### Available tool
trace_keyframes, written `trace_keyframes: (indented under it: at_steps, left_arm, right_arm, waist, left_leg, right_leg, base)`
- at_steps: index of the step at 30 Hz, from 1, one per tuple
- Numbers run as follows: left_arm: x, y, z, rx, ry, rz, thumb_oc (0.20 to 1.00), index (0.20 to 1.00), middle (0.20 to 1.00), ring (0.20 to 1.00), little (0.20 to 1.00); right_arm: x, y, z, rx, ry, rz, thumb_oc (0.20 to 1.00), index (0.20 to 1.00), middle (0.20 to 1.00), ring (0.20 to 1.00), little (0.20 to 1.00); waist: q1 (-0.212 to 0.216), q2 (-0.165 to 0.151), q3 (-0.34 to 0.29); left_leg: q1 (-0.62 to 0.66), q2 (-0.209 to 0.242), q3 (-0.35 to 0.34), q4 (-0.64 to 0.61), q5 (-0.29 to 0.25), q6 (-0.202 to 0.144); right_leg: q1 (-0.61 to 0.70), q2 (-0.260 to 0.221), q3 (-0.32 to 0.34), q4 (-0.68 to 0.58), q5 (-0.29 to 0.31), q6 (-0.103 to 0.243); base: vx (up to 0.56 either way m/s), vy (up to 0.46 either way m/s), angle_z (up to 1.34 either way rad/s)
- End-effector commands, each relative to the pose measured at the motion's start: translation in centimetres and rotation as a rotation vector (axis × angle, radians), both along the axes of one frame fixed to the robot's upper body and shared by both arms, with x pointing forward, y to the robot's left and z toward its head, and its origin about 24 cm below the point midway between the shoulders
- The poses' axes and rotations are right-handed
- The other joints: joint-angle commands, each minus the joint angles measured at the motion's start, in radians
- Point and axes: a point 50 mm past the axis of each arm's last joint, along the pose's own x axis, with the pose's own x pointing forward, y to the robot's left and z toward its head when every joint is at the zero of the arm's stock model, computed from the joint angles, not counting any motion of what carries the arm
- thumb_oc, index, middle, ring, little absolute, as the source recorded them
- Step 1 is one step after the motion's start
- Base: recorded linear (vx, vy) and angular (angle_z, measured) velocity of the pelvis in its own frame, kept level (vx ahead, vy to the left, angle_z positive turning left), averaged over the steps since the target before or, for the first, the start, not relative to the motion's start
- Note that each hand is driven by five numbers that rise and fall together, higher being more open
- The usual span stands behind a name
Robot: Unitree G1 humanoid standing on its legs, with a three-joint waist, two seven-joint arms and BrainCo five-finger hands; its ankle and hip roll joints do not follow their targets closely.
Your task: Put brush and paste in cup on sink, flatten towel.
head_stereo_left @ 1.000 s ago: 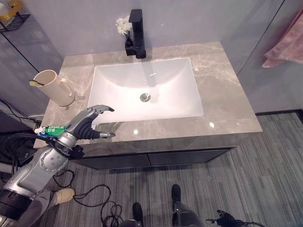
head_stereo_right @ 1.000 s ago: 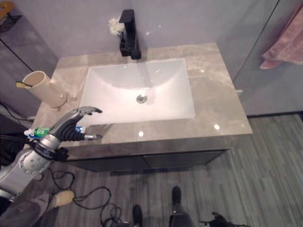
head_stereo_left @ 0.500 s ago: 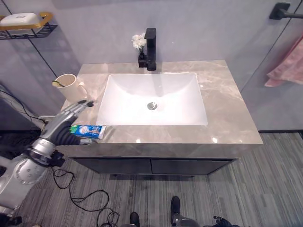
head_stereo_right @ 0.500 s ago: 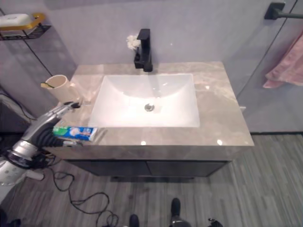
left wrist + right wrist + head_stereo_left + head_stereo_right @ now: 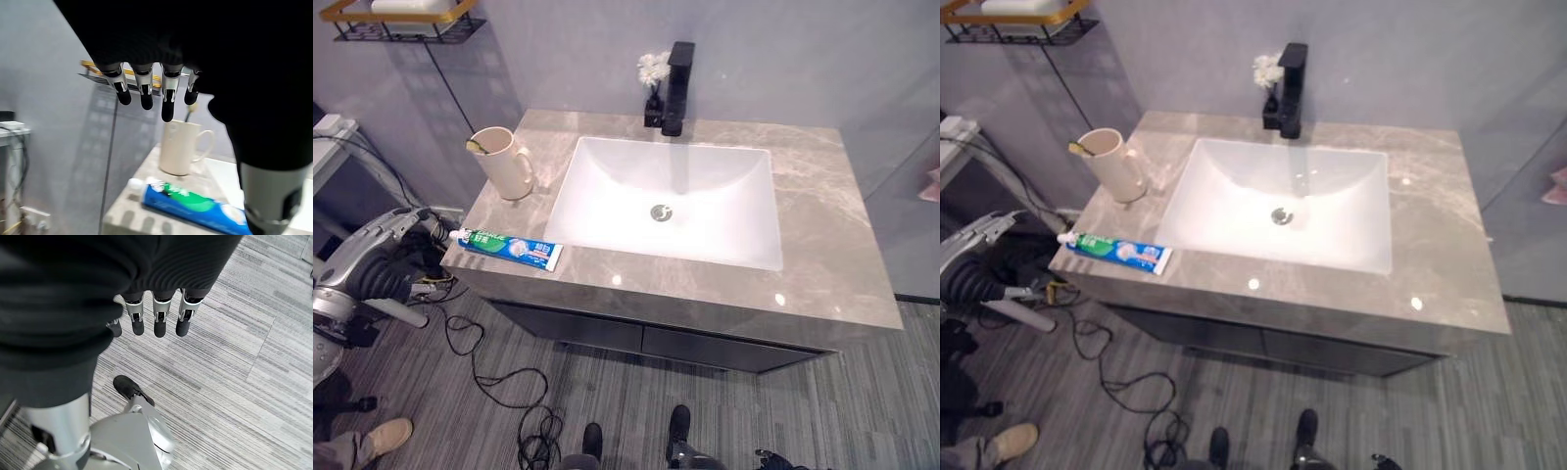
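A: What is sitting closest to us?

B: The left hand (image 5: 374,257) is hanging off the near left corner of the counter (image 5: 822,264), out over the floor. Its fingers (image 5: 167,100) are sticking out loose and holding nothing. It is not touching the paste.

A: And the right hand?

B: The right hand (image 5: 155,316) is hanging low over the striped floor, fingers loose, holding nothing.

A: Where is the paste lying?

B: The paste (image 5: 507,248) is lying flat on the counter's near left corner, just beside the front edge. Its white cap is pointing left, toward the hand. It is sitting between the hand and the sink (image 5: 705,186).

A: And the cup?

B: The cup (image 5: 505,164) is standing up behind the paste, near the counter's left edge, with its handle facing the sink. Something yellow-green is poking up at its rim. It may be the brush, but I cannot tell.

A: What is standing farther back?

B: A black tap (image 5: 677,88) is standing behind the sink, with small white flowers (image 5: 652,69) just beside it. Up on the wall at the far left, a wire shelf (image 5: 406,22) is hanging. At the right edge, a bit of pink towel (image 5: 931,184) is peeking in, well apart from both hands.
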Motion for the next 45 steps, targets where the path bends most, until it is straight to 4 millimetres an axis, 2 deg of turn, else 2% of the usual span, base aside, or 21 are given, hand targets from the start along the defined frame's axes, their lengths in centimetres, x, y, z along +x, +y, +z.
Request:
trace_keyframes:
  at_steps: [1, 4, 8, 9, 15, 26, 28, 30, 33, 35, 36, 37, 41, 45]
  left_arm:
    - [1.4, 0.3, 4.5, 0.072, -0.181, 0.005, 1.0, 1.0, 1.0, 1.0, 1.0]
    - [2.1, 0.1, 4.2, 0.081, -0.17, -0.006, 1.0, 1.0, 1.0, 1.0, 1.0]
    - [2.7, 0.2, 3.6, 0.086, -0.141, -0.004, 1.0, 1.0, 1.0, 1.0, 1.0]
    - [3.0, -0.6, 3.9, 0.09, -0.155, -0.032, 1.0, 1.0, 1.0, 1.0, 1.0]
    - [3.8, -1.6, 4.1, 0.074, -0.178, -0.07, 1.0, 1.0, 1.0, 1.0, 1.0]
    - [4.4, -2.3, 4.3, 0.045, -0.21, -0.098, 1.0, 1.0, 1.0, 1.0, 1.0]
    - [4.4, -2.3, 3.8, 0.038, -0.193, -0.096, 0.62, 0.62, 0.62, 0.62, 0.62]
    - [4.4, -2.2, 3.3, 0.04, -0.167, -0.093, 0.479, 0.479, 0.479, 0.479, 0.479]
    - [4.3, -1.9, 2.5, 0.038, -0.129, -0.082, 0.482, 0.482, 0.482, 0.482, 0.482]
    - [4.3, -2.2, 2.1, 0.056, -0.104, -0.095, 0.435, 0.435, 0.435, 0.435, 0.435]
    - [4.3, -2.2, 2.0, 0.058, -0.096, -0.094, 0.382, 0.382, 0.382, 0.382, 0.382]
    - [4.3, -2.2, 1.8, 0.056, -0.089, -0.096, 0.2, 0.2, 0.2, 0.2, 0.2]
    - [4.4, -2.2, 1.2, 0.069, -0.065, -0.094, 0.2, 0.2, 0.2, 0.2, 0.2]
    - [4.3, -2.8, 0.5, 0.167, -0.042, -0.124, 0.2, 0.2, 0.2, 0.2, 0.2]
  right_arm:
    - [2.9, -0.4, 0.8, -0.027, -0.078, 0.054, 1.0, 1.0, 1.0, 1.0, 1.0]
    - [3.5, -0.5, 1.1, -0.026, -0.117, 0.039, 1.0, 1.0, 1.0, 1.0, 1.0]
    - [3.9, -0.5, 1.3, -0.029, -0.13, 0.041, 1.0, 1.0, 1.0, 1.0, 1.0]
    - [4.4, -0.2, 1.4, -0.025, -0.153, 0.044, 1.0, 1.0, 1.0, 1.0, 1.0]
    - [5.8, 0.3, 1.8, -0.016, -0.2, 0.066, 1.0, 1.0, 1.0, 1.0, 1.0]
    - [5.6, 0.0, 1.7, -0.039, -0.185, 0.082, 1.0, 1.0, 1.0, 1.0, 1.0]
    - [5.6, -0.2, 1.8, -0.045, -0.19, 0.083, 1.0, 1.0, 1.0, 1.0, 1.0]
    - [5.5, -0.4, 1.9, -0.05, -0.19, 0.088, 1.0, 1.0, 1.0, 1.0, 1.0]
    - [5.6, -0.4, 1.9, -0.052, -0.194, 0.091, 1.0, 1.0, 1.0, 1.0, 1.0]
    - [5.7, -0.4, 2.0, -0.055, -0.199, 0.09, 1.0, 1.0, 1.0, 1.0, 1.0]
    - [5.7, -0.4, 2.0, -0.054, -0.203, 0.09, 1.0, 1.0, 1.0, 1.0, 1.0]
    - [6.0, -0.3, 2.1, -0.051, -0.213, 0.097, 1.0, 1.0, 1.0, 1.0, 1.0]
    - [6.4, -0.1, 2.3, -0.048, -0.235, 0.105, 1.0, 1.0, 1.0, 1.0, 1.0]
    - [6.3, 0.5, 2.0, -0.03, -0.237, 0.102, 1.0, 1.0, 1.0, 1.0, 1.0]
  waist:
    - [-0.007, -0.01, 0.041]
    - [-0.007, -0.008, 0.052]
    - [-0.009, -0.013, 0.061]
    - [-0.011, -0.017, 0.068]
    - [-0.026, -0.028, 0.089]
    - [-0.049, -0.03, 0.092]
    - [-0.055, -0.033, 0.095]
    - [-0.056, -0.036, 0.095]
    - [-0.057, -0.042, 0.096]
    - [-0.054, -0.045, 0.099]
    - [-0.054, -0.046, 0.101]
    - [-0.054, -0.048, 0.104]
    - [-0.053, -0.05, 0.108]
    - [-0.057, -0.059, 0.097]
  left_leg:
    - [-0.086, -0.012, -0.055, 0.004, 0.063, -0.017]
    - [-0.121, -0.033, -0.077, 0.004, 0.067, -0.012]
    - [-0.132, -0.044, -0.081, 0.004, 0.066, -0.007]
    - [-0.141, -0.051, -0.083, 0.004, 0.065, -0.004]
    - [-0.163, -0.059, -0.068, 0.004, 0.062, 0.004]
    - [-0.172, -0.053, -0.042, 0.004, 0.055, 0.005]
    - [-0.173, -0.046, -0.034, 0.004, 0.057, 0.003]
    - [-0.174, -0.041, -0.032, 0.004, 0.057, 0.002]
    - [-0.177, -0.037, -0.033, 0.004, 0.059, 0.0]
    - [-0.182, -0.036, -0.038, 0.004, 0.062, -0.001]
    - [-0.183, -0.035, -0.039, 0.004, 0.063, -0.001]
    - [-0.188, -0.035, -0.042, 0.004, 0.064, -0.001]
    - [-0.195, -0.036, -0.044, 0.004, 0.066, -0.002]
    - [-0.178, -0.03, -0.037, 0.004, 0.055, -0.003]
  right_leg:
    - [0.121, -0.13, 0.005, 0.008, -0.032, 0.151]
    - [0.114, -0.149, -0.028, 0.008, -0.023, 0.158]
    - [0.111, -0.158, -0.034, 0.008, -0.014, 0.165]
    - [0.106, -0.164, -0.038, 0.008, -0.007, 0.169]
    - [0.073, -0.171, -0.017, 0.008, 0.016, 0.174]
    - [0.037, -0.173, 0.015, 0.008, 0.018, 0.174]
    - [0.027, -0.167, 0.024, 0.008, 0.016, 0.174]
    - [0.022, -0.163, 0.028, 0.008, 0.012, 0.173]
    - [0.016, -0.159, 0.029, 0.008, 0.009, 0.172]
    - [0.014, -0.157, 0.023, 0.008, 0.006, 0.171]
    - [0.014, -0.156, 0.02, 0.008, 0.006, 0.171]
    - [0.012, -0.156, 0.019, 0.008, 0.007, 0.171]
    - [0.007, -0.153, 0.017, 0.008, 0.009, 0.172]
    - [0.018, -0.152, 0.025, 0.008, 0.006, 0.172]
  base:
    - [-0.02, 0.04, 0.29]
    - [0.01, 0.119, 0.45]
    - [0.02, 0.071, 0.14]
    - [0.01, 0.064, 0.03]
    - [0.0, 0.055, -0.01]
    - [0.02, 0.022, -0.09]
    - [0.01, -0.013, -0.12]
    - [0.01, -0.018, -0.1]
    - [0.01, -0.013, -0.06]
    - [0.0, 0.0, 0.0]
    - [0.0, 0.0, 0.0]
    - [0.0, 0.0, 0.0]
    - [0.0, 0.001, 0.01]
    - [0.04, -0.008, 0.0]
